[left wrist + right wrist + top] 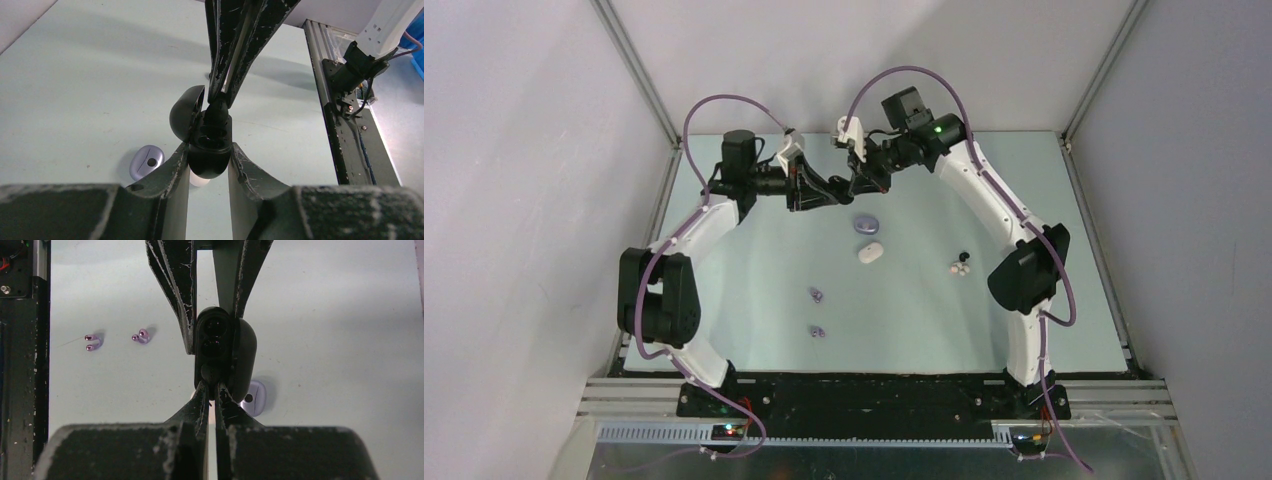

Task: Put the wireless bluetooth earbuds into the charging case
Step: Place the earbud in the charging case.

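**user_a:** so where's everything at right now?

**user_b:** Both arms meet in mid-air over the far part of the tabletop (744,250). The left fingers (172,165) are clamped on the sides of the black charging case (210,162). Its lid is flipped open off to one side.

**user_a:** and the other arm?

**user_b:** The right fingers (197,405) are pinched tight on a black earbud (218,107), and the bud sits right at the case's open face, touching it. Can't tell if it's fully seated tbh.

**user_a:** rest of the buds?

**user_b:** Two lavender earbuds (92,341) lie loose on the tabletop, nearer the arm bases and a bit apart from each other. There's a little black-and-white cluster of buds (962,266) over on the right side. A lavender case (146,161) and a white case (870,252) sit next to each other, closed, pretty much below the held case.
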